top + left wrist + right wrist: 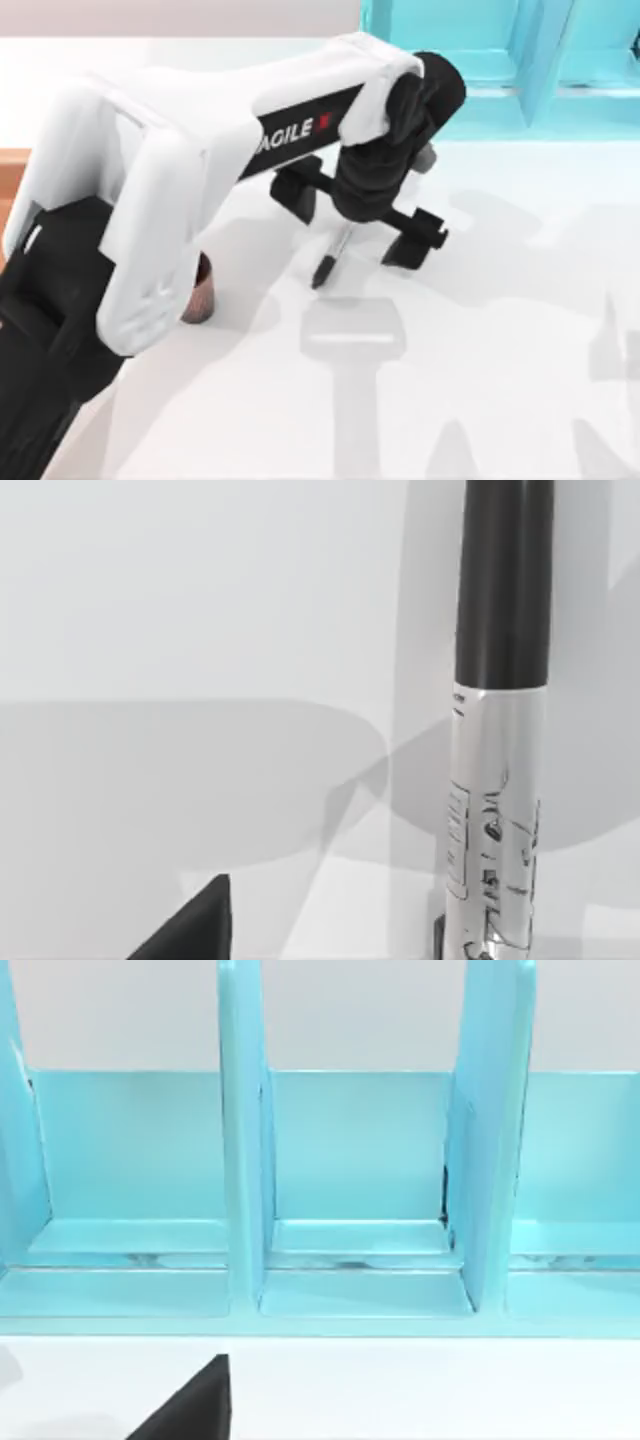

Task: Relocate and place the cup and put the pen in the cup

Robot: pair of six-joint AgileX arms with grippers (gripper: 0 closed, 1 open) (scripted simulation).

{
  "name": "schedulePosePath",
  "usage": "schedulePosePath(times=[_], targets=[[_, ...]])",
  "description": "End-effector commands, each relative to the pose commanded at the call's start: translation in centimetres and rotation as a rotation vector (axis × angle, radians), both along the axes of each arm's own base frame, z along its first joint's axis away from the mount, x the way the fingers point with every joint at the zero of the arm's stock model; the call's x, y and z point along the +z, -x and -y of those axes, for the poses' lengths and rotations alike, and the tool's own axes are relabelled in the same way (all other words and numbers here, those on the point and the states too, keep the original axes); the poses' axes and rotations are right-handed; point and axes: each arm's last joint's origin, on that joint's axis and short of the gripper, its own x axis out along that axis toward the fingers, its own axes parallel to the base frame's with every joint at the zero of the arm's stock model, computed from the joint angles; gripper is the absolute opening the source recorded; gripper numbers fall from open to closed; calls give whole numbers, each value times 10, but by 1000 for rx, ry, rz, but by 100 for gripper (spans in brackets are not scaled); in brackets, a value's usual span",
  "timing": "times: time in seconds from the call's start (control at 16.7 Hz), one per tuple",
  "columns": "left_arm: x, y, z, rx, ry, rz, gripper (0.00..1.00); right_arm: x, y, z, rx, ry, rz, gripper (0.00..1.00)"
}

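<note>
The left hand [362, 214] hangs over the middle of the desk [500, 330] with its two fingers spread wide, one toward the arm and one out toward the desk's right, and nothing between them is pinched; I read it as open. Below it, between those fingers, the pen [334, 252] lies on the desk, its dark tip poking out past the hand toward the near edge while the upper part is hidden under the wrist. In the left wrist view the pen [500, 730] runs straight away from the camera, black barrel beyond, silvery label band nearer. It looks light, stiff and smooth, so it could roll or twist if caught near an end; the label band around the middle seems the safest place to close on, across the barrel. The cup [199, 288] stands well off to the side of the hand, back by the arm's own body and half hidden by it, upright as far as I can tell. The right arm is parked facing the turquoise shelf [350, 1160]; its fingers' state cannot be told.
</note>
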Motion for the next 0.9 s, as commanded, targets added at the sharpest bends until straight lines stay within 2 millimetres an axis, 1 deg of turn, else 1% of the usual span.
schedulePosePath(times=[0.66, 0.72, 0.9], targets=[[0, 0, 0, 0, 0, 0, 2, 0, 0, 0, 0, 0, 0, 100], [0, 0, 0, 0, 0, 0, 0, 0, 0, 0, 0, 0, 0, 100], [0, 0, 0, 0, 0, 0, 0, 0, 0, 0, 0, 0, 0, 100]])
